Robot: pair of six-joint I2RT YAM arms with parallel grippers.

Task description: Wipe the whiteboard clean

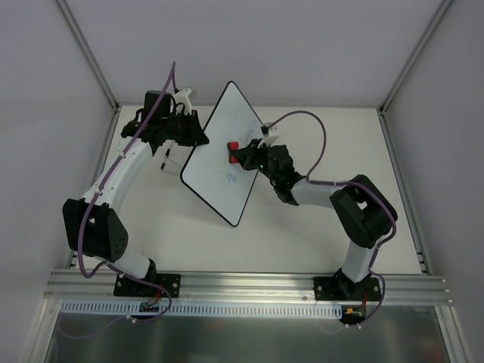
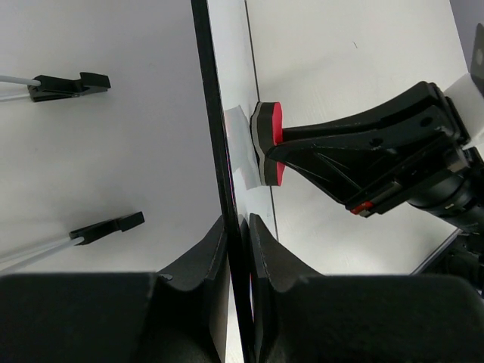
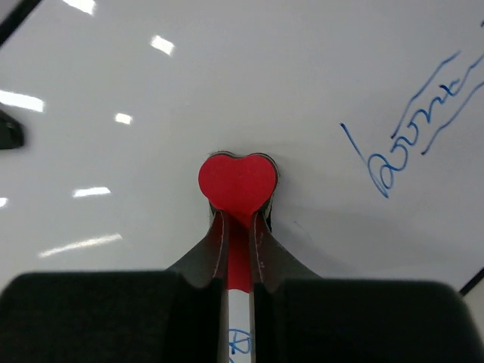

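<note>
White table (image 1: 302, 227); a metal rail (image 1: 249, 286) along its near edge.

Two arms (image 1: 125, 170): black joints, white links (purple cables (image 1: 301, 113) looping alongside).

- the whiteboard (image 3: 136, 83): smooth, glossy white face, mirroring lamp glints
- the eraser (image 3: 236, 180): matt red, soft-looking face
- left gripper fingers (image 2: 198, 265): matt black plastic
- the table (image 1: 302, 227): matt white

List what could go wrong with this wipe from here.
1. The left gripper grips the whiteboard only by its thin edge, so pushing may pivot or slip it.
2. The right gripper holds the red eraser by a narrow part; it may twist out.
3. The blue writing lies off to one side and may be missed.
</note>
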